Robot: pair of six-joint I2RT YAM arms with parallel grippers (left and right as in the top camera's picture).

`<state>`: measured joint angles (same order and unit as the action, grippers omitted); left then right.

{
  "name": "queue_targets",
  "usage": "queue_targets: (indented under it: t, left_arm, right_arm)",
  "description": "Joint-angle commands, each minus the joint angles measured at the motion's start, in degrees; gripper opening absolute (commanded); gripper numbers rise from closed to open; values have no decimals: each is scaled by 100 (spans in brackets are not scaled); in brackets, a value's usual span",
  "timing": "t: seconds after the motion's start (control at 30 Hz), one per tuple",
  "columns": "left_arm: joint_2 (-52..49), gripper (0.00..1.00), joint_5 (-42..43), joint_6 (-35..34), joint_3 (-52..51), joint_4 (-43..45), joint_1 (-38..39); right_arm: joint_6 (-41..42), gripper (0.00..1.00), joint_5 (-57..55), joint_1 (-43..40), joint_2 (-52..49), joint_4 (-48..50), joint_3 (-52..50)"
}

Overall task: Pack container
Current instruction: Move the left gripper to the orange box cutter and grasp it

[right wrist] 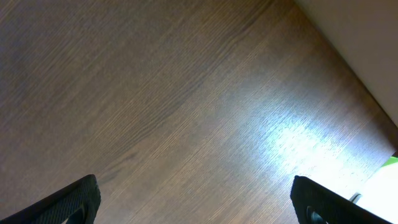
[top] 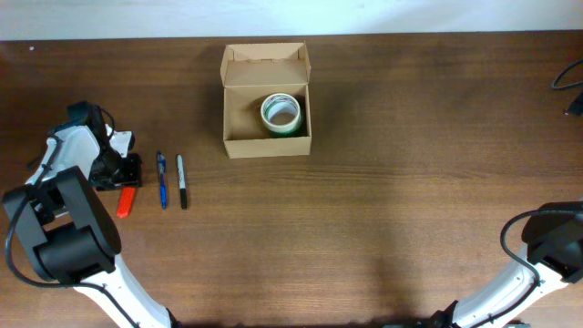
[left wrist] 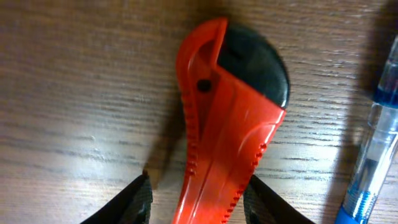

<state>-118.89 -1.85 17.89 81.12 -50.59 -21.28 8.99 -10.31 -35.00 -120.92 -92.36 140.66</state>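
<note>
The container, a tan cardboard box, sits in the upper middle of the overhead frame, near the far edge of the desk. Its lid flap stands open toward the top of the frame. Inside, toward the right half of the box, a tape roll with a green rim lies flat with its hole facing up.

Well apart from the box, at the left of the frame, a black marker and a blue pen lie side by side, close together, both running top to bottom. Just left of the pen lies a red cutter with a black rounded end.

The left end effector is over this cutter. In the left wrist view its jaws are apart, one dark fingertip on each side of the red body, with a visible gap on the left side. The blue pen runs down that view's right edge.

The right end effector is spread wide over bare desk and holds nothing. Its arm shows only in the lower right corner of the overhead frame.
</note>
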Motion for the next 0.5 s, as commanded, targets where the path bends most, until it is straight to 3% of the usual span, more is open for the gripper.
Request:
queue_targets:
  t: [0.0, 0.33, 0.4, 0.47]
  left_arm:
    - [-367, 48, 13, 444, -72, 129, -9]
    - [-393, 49, 210, 758, -72, 173, -9]
    - [-413, 48, 219, 774, -72, 173, -9]
    - [-444, 39, 271, 774, -74, 168, -9]
  right_arm:
    - [2, 99, -70, 11, 59, 4, -4]
    - [2, 99, -70, 11, 59, 4, -4]
    - [2, 99, -70, 11, 59, 4, -4]
    - [2, 99, -70, 11, 59, 4, -4]
